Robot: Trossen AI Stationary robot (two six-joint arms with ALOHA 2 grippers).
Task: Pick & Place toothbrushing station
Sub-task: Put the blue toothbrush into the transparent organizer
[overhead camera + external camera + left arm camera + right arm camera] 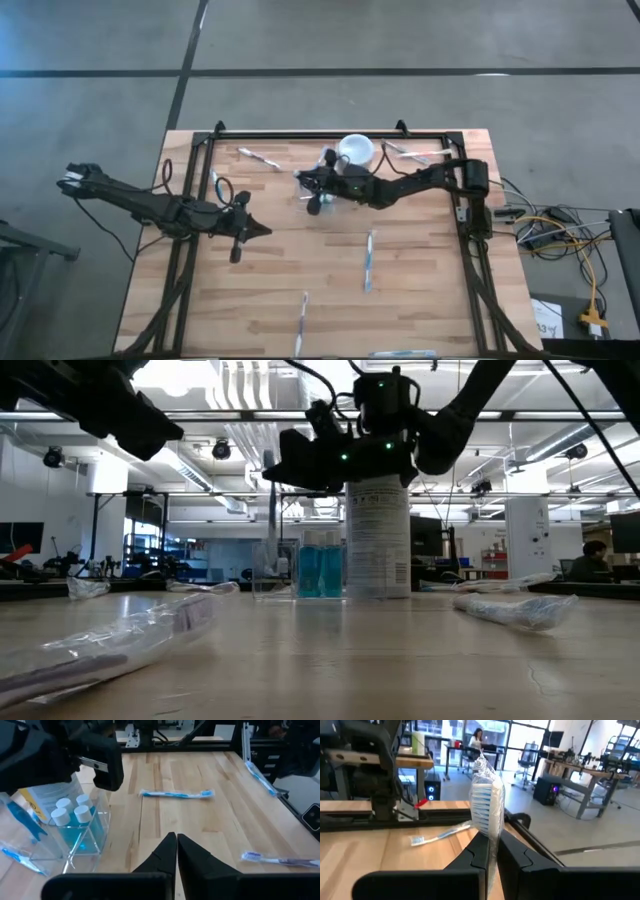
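My right gripper (303,181) hovers over the far middle of the table, shut on a wrapped toothbrush (487,802). It hangs beside a white cup (355,150) and above a clear holder (75,837). The holder stands on the table with teal, white-capped tubes (75,817) in it. My left gripper (176,845) hangs shut and empty over the table's left middle (265,231). More wrapped toothbrushes (370,260) (300,322) (260,158) lie flat on the wood. My right gripper pinches the wrapped toothbrush between its two fingers just below the bristle head (490,832). The fingers lie level, pointing toward the table's left, and cross the brush. The head stands up above the fingers, clear of the table. The lower part hangs below the fingers.
A black frame (330,133) runs along the table's far edge and down both sides. Another wrapped toothbrush (415,152) lies at the far right and one (510,610) near the right side. The wood between the arms and the near edge holds only scattered brushes.
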